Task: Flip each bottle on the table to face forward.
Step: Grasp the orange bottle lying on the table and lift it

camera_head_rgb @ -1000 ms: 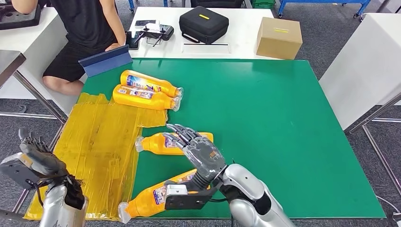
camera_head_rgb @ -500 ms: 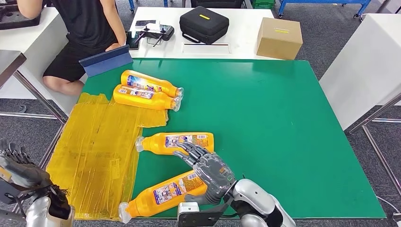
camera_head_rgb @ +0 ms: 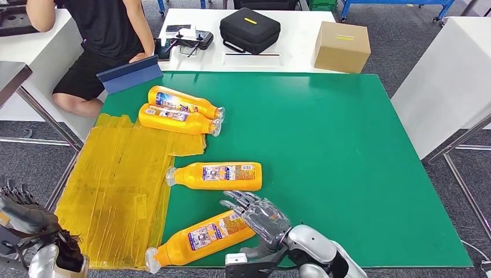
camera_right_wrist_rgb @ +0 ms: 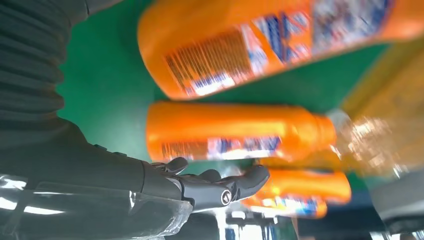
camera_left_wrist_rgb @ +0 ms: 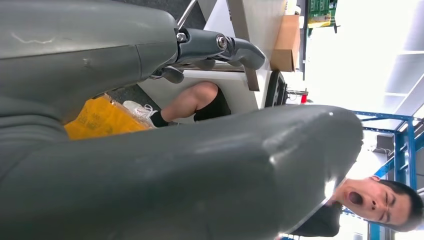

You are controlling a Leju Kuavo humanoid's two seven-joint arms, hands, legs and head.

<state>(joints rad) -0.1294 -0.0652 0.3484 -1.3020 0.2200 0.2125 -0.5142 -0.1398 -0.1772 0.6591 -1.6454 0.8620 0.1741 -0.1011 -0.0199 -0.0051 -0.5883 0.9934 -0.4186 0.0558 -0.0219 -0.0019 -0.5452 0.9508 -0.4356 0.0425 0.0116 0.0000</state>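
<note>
The right hand (camera_head_rgb: 259, 213) hangs low over the near edge of the green table (camera_head_rgb: 347, 162), fingers spread and holding nothing. Its fingertips sit at the base end of the nearest bottle (camera_head_rgb: 200, 237), which lies on its side and runs away from the hand at a slant, its clear cap end reaching the yellow plastic sheet (camera_head_rgb: 116, 185). Whether the fingers actually touch that bottle I cannot tell from here.

Just beyond the fingers, apart from them, a second bottle (camera_head_rgb: 215, 175) lies flat across the table with its label up and its cap pointing toward the sheet. Well past the hand, toward the far side of the table, two more bottles (camera_head_rgb: 180, 111) lie side by side, touching, their caps pointing the other way.

The wrist camera's close look shows the right hand's dark fingers (camera_right_wrist_rgb: 220, 185) stretched out and loose, with orange bottles blurred beyond them.

The left hand (camera_head_rgb: 20, 211) is held off to the side of the table, to the left of the sheet; its fingers stand apart with nothing in them.

A person in black (camera_head_rgb: 98, 40) sits at the far corner beside a blue folder (camera_head_rgb: 130, 74). On the white table behind lie a black case (camera_head_rgb: 249, 29) and a cardboard box (camera_head_rgb: 341, 45).
</note>
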